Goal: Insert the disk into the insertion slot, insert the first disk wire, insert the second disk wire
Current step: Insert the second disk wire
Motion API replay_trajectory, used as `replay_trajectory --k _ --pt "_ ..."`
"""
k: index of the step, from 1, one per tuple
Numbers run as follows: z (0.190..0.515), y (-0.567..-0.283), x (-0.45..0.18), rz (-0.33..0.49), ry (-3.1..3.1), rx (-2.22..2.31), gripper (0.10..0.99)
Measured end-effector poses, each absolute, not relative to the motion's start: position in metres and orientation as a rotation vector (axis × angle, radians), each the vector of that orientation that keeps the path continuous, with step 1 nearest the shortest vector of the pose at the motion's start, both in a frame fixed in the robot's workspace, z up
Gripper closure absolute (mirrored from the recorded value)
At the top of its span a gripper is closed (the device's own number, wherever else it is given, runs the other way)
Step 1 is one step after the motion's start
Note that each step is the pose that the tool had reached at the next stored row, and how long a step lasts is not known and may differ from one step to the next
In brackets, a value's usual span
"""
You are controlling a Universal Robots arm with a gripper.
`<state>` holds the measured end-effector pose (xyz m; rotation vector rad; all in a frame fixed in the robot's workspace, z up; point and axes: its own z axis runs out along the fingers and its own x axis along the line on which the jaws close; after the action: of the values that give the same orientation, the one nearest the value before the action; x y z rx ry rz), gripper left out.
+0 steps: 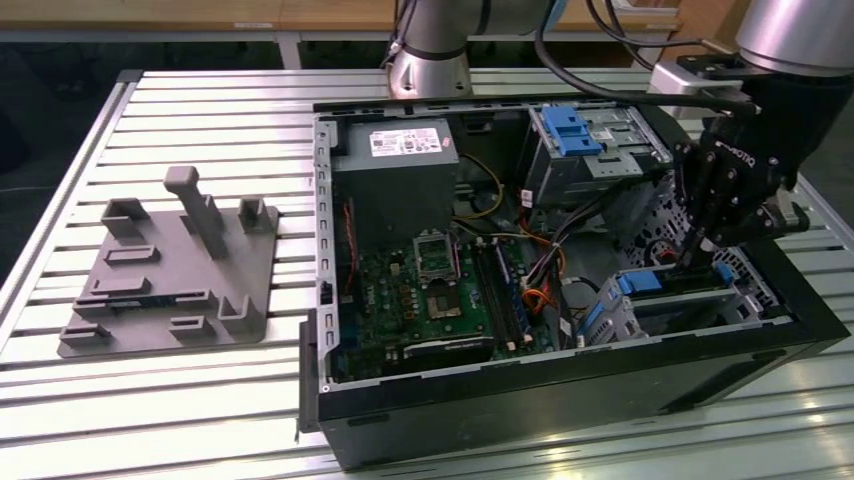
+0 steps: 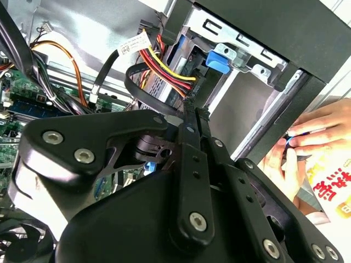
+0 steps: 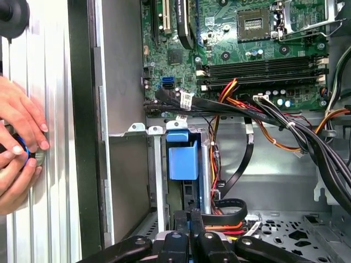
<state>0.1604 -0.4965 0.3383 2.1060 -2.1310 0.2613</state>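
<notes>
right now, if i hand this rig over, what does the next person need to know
Hand: shut, low inside the computer case, with its tips at the disk's end. Whether it grips a plug cannot be told.
Disk: in the slot, blue frame showing.
Wires: the red and yellow bundle runs to a black plug at the hand's tips.
Done: disk inserted.
Left: both wires, neither visibly seated.
Note: a person's hands are beside the case's outer wall.
</notes>
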Motion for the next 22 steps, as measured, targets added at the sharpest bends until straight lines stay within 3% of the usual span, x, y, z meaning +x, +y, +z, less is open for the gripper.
replay_trajectory --k 22 --pt "0.3341 -0.4966 0.1537 0.280 -2.104 2.148 0.945"
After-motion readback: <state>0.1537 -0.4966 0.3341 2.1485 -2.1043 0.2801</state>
